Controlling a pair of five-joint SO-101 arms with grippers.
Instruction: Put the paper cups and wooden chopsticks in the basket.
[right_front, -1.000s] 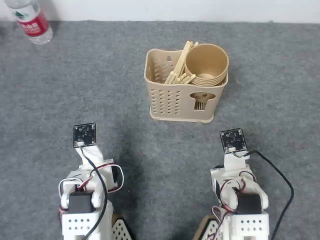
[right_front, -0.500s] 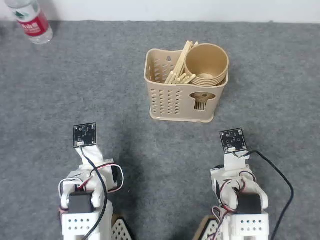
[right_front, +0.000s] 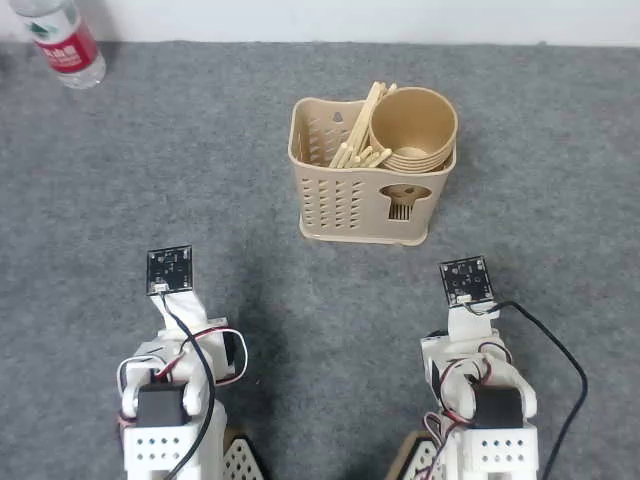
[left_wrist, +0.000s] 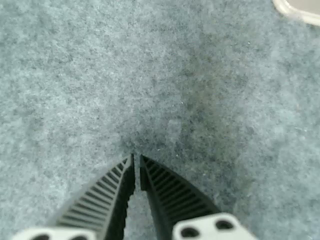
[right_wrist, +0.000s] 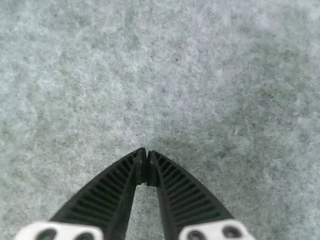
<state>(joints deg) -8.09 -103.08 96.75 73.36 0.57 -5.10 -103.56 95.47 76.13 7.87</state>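
Carpet (right_front: 200, 180) in grey covers the table, where the beige basket (right_front: 360, 210) stands upright beyond both arms. Stacked paper cups (right_front: 412, 125) sit inside it, with the wooden chopsticks (right_front: 362, 125) leaning just beside them. The left gripper (left_wrist: 136, 162) and right gripper (right_wrist: 146, 155) hang over bare carpet, jaws pressed together and empty. Loading looks complete, so no further pick seems needed.

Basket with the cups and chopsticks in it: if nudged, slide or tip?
Probably slides: the basket looks squat and flat-based. The grey mat may drag, so a high push could tip it. The leaning chopsticks would likely shift.
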